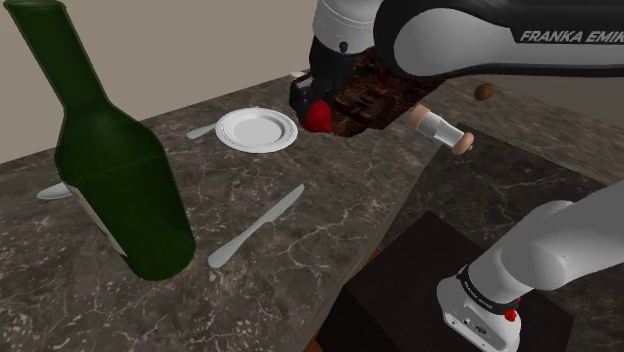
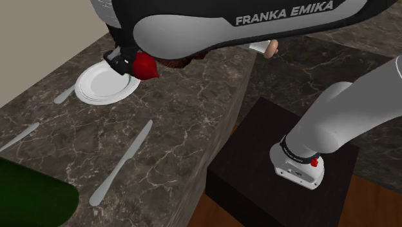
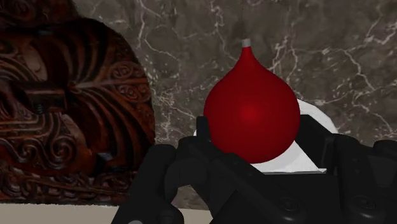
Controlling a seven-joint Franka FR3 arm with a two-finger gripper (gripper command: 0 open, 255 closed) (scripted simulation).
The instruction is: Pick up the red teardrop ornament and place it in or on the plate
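- The jaws were clenched on the red teardrop ornament (image 3: 251,114) at its round belly, near the plate (image 1: 257,130).
- It looked light, glossy, likely slippery and fragile; the widest part seemed the surest hold.

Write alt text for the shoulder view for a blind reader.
The black gripper holds the red teardrop ornament over the dark veined counter, beside the white plate. A knife lies nearer the camera; a green bottle looms at the view's left.
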